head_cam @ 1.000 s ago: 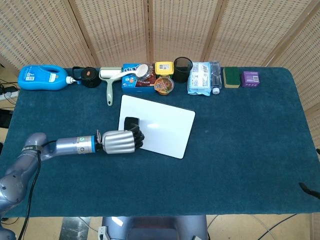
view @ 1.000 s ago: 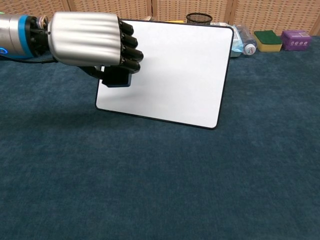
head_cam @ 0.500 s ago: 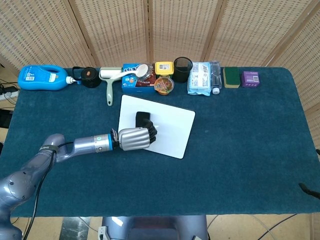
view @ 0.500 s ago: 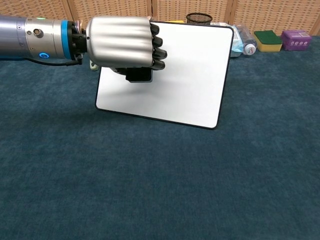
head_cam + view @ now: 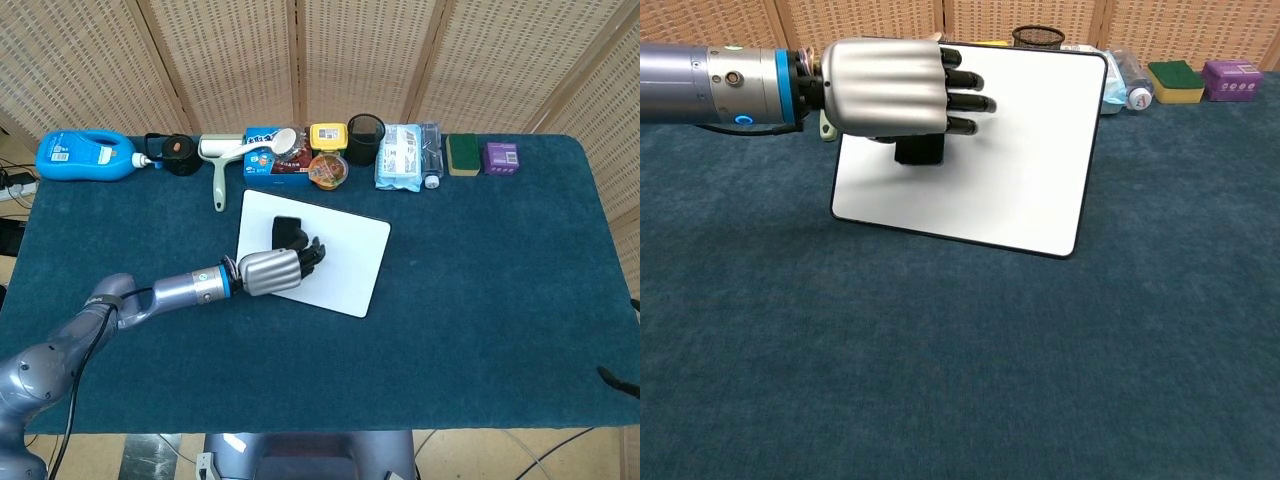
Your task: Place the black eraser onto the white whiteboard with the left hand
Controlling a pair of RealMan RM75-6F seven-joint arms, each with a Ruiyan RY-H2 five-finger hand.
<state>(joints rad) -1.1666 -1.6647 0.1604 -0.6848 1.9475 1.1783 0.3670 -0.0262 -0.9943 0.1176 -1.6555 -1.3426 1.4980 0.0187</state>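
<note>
**Eraser on the board, fingers fanned out over it**

My left hand (image 5: 272, 270) hangs over the left part of the white whiteboard (image 5: 345, 262), and my fingers (image 5: 965, 78) are stretched out straight with gaps between them, pointing across the board toward its right edge. The black eraser (image 5: 286, 232) sits on the whiteboard's surface, near the board's far left corner. In the chest view the eraser (image 5: 919, 150) peeks out beneath my palm, tucked under the hand and not out at the fingertips. Whether my thumb touches it, I cannot tell; the palm hides that side.

Here is the relation that matters: the eraser lies behind and under my fingers, on the wrist side of the tips, with its long axis running toward the board's far edge, crosswise to my outstretched fingers. Nothing looks pinched. I judge the placing done, so the coming move is lifting clear without dragging the eraser off the board. My right hand shows only its fingertips, at the right edge of the head view.
</note>
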